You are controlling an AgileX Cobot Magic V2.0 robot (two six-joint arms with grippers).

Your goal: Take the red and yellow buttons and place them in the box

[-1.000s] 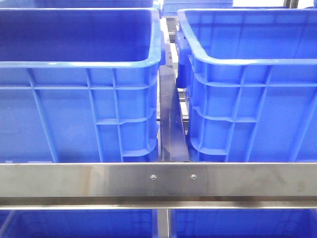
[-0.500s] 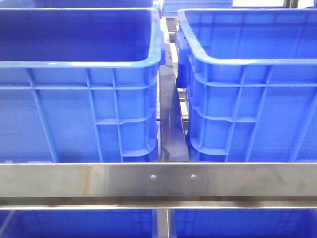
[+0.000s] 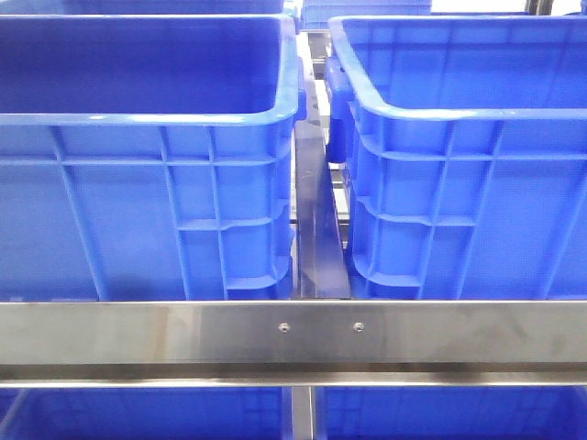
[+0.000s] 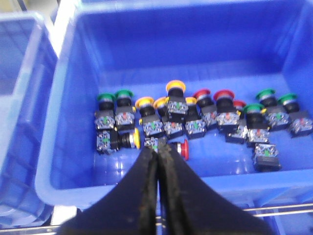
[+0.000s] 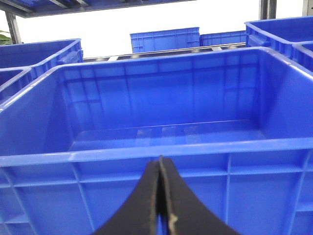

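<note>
In the left wrist view a blue bin [image 4: 63,161] holds several push buttons with red, yellow and green caps. A red button [image 4: 184,149] lies on its side just past my left gripper [image 4: 157,149]. A yellow button [image 4: 135,138] lies on its side beside it. More yellow [image 4: 175,87] and red [image 4: 223,95] buttons stand in a row behind. The left gripper is shut and empty above the bin's near wall. My right gripper [image 5: 160,160] is shut and empty in front of an empty blue box [image 5: 161,149]. Neither gripper shows in the front view.
The front view shows two tall blue bins [image 3: 147,174] [image 3: 459,174] side by side behind a steel rail [image 3: 293,335], with a narrow gap between them. More blue bins [image 5: 164,39] stand further back. Green buttons [image 4: 122,94] sit among the others.
</note>
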